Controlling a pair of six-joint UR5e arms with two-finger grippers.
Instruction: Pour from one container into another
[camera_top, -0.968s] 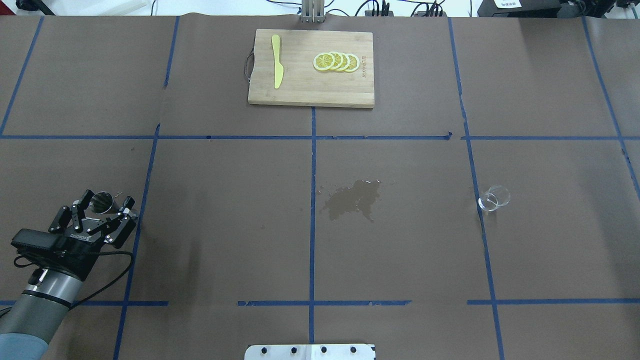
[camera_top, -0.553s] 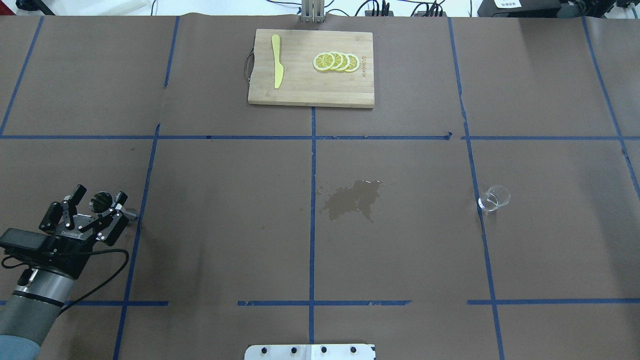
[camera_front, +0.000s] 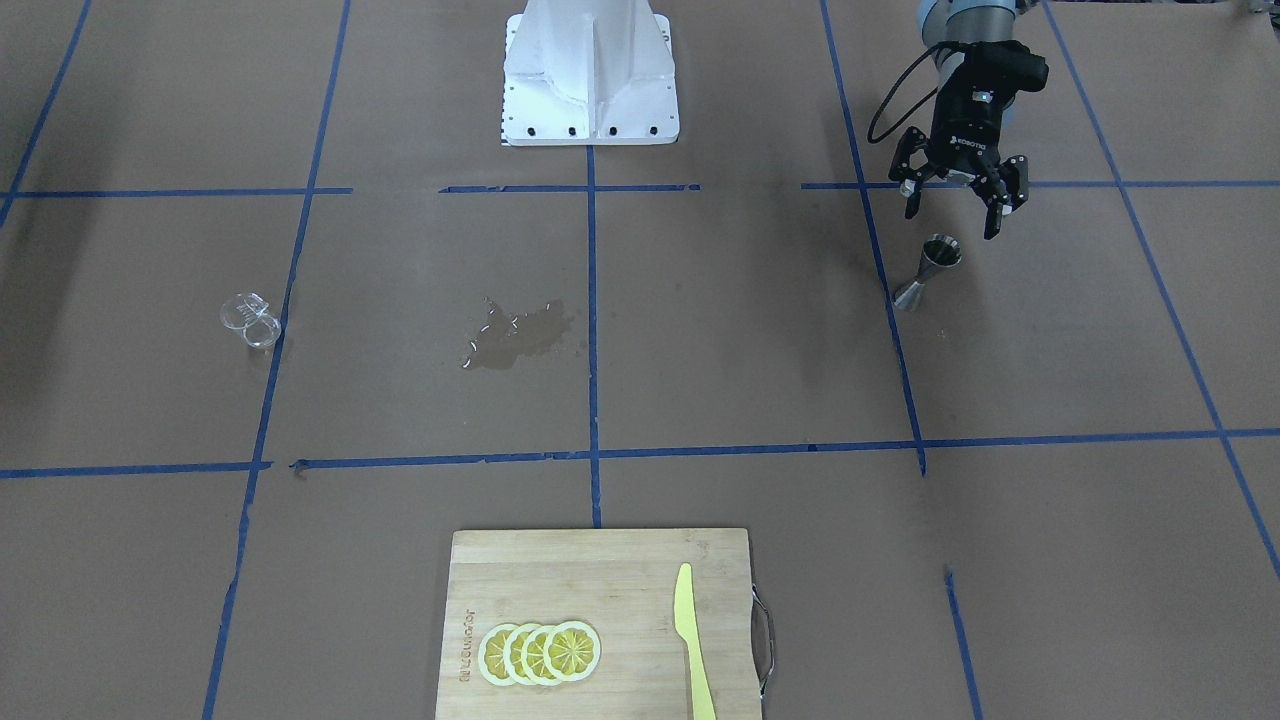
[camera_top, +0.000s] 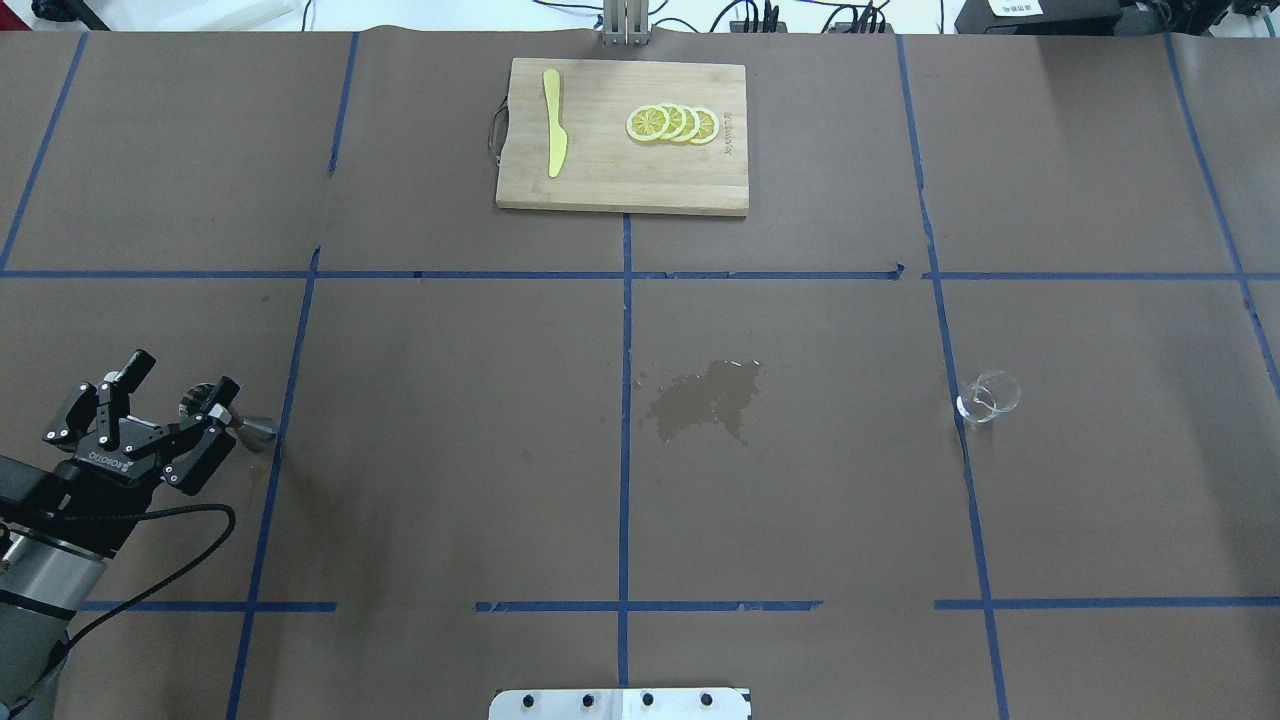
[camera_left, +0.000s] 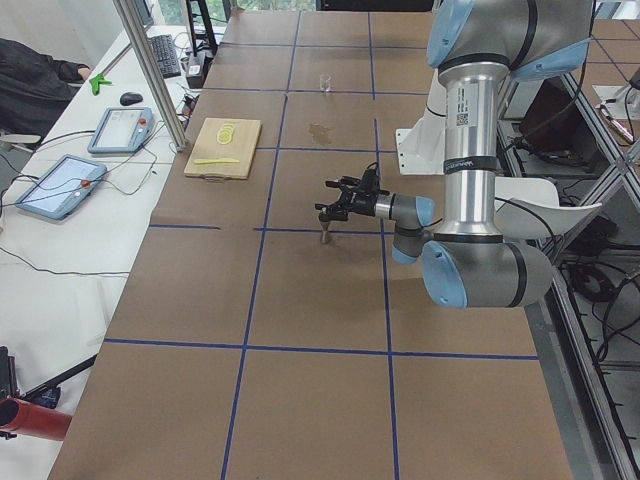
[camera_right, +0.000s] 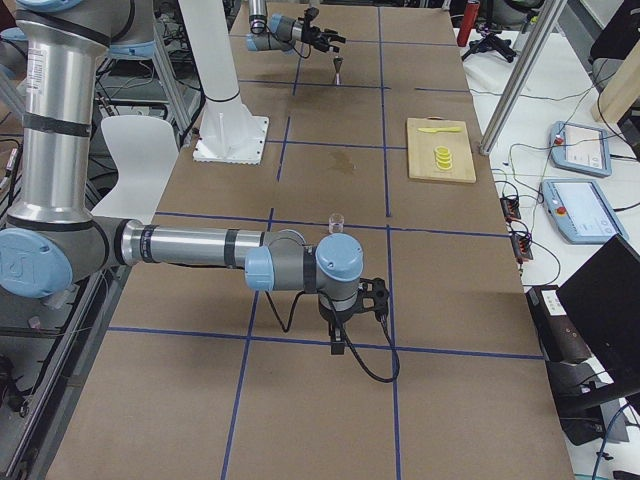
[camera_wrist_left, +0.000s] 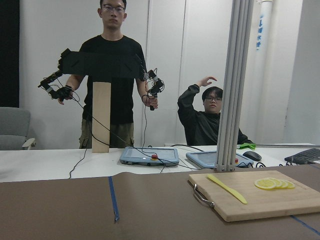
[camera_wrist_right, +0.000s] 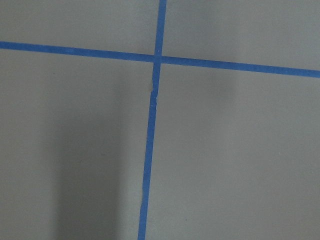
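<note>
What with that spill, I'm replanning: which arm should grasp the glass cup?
Right, probably: the glass cup stands on the robot's right, near the right gripper; the left gripper hangs by the jigger.

cutting board (camera_top: 620, 185) | yellow knife (camera_top: 553, 122), lemon slices (camera_top: 672, 123) lying on it | wet patch (camera_top: 705, 402) well apart from board

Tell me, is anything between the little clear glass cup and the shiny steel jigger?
Nothing tall. Only a flat wet spill patch lies between the small clear glass cup and the silvery steel hourglass jigger. The wooden cutting board sits well off to the side.
</note>
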